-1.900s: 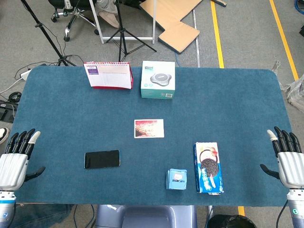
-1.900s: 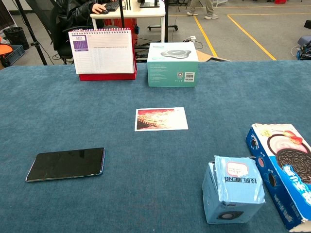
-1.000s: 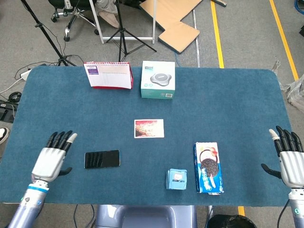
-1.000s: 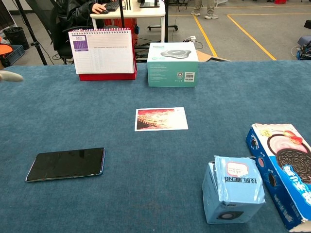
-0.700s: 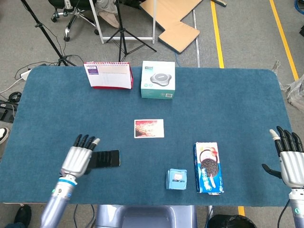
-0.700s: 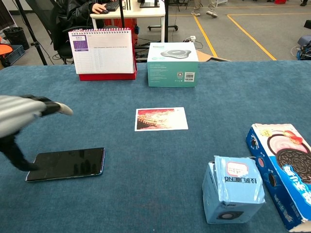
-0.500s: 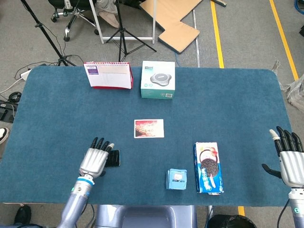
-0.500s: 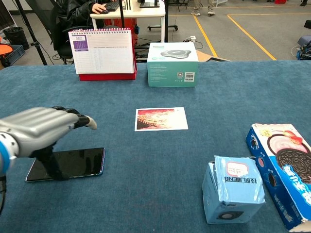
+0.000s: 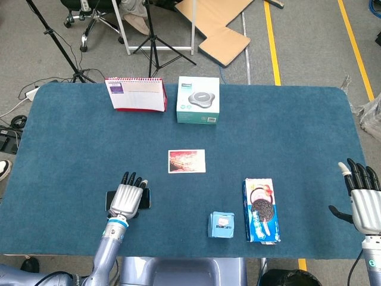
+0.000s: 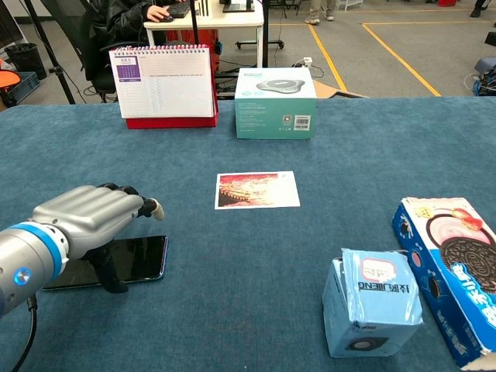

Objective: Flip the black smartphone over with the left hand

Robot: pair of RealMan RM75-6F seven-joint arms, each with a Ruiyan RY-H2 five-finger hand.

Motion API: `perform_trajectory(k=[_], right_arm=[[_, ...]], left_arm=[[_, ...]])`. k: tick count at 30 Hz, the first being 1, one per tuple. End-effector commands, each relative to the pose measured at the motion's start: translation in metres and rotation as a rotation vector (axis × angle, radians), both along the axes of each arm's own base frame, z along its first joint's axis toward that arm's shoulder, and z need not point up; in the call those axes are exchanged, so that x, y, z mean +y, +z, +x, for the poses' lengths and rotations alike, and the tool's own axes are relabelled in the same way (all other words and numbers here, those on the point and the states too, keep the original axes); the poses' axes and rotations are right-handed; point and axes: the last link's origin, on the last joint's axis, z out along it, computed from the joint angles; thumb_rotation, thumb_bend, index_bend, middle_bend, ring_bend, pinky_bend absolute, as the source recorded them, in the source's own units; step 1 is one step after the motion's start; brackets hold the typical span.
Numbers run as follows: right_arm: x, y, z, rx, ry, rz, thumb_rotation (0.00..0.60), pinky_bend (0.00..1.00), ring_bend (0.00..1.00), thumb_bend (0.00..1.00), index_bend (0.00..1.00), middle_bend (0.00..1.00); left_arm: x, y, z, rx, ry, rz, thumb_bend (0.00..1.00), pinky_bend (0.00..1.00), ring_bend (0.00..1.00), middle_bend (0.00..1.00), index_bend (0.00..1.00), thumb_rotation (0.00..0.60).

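Presently: left hand, palm down over the black smartphone, fingers extended and slightly apart, thumb reaching down to the phone's near edge; whether it presses or merely hovers cannot be told. It grasps nothing.

Black smartphone: lying flat on the blue table cover, mostly hidden under the left hand in the head view, its right end showing.

Photo card: flat, beyond the smartphone and to its right, apart from it.

Small blue carton: upright, well right of the smartphone, at the near edge of the cover.

Cookie box: flat, just beside the small blue carton on the side away from the smartphone.

Desk calendar and teal boxed device: side by side at the far edge, well beyond the smartphone.

Right hand: far across from the smartphone at the cover's right margin, fingers extended, empty.
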Motion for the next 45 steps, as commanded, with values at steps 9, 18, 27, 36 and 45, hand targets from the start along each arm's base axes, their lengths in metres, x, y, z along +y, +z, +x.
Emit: perform_trajectory(k=[9,18,27,36,45], right_arm=[[-0.001,0.001,-0.003,-0.001,-0.013,-0.002,0.600,0.00,0.00,0.00,0.05,0.00],[-0.002,0.001,-0.004,-0.007,-0.017,-0.001,0.600,0.00,0.00,0.00,0.05,0.00],[-0.002,0.000,-0.004,-0.009,-0.018,0.006,0.600,0.00,0.00,0.00,0.05,0.00],[-0.002,-0.001,-0.004,-0.007,-0.019,0.009,0.600,0.00,0.00,0.00,0.05,0.00],[-0.002,-0.003,-0.003,-0.002,-0.022,0.013,0.600,0.00,0.00,0.00,0.05,0.00]], left_arm=[[0.006,-0.018,0.001,0.009,0.016,-0.026,0.05,0.00,0.00,0.18,0.22,0.600],[0.007,-0.019,-0.002,0.021,0.038,-0.026,0.13,0.00,0.00,0.33,0.39,0.600],[0.006,0.001,-0.002,-0.074,0.048,-0.007,0.14,0.00,0.00,0.36,0.42,0.600],[0.014,0.028,0.000,-0.348,0.035,-0.004,0.19,0.00,0.00,0.35,0.43,0.600],[0.021,0.064,0.004,-0.806,0.051,0.026,0.19,0.00,0.00,0.35,0.43,0.600]])
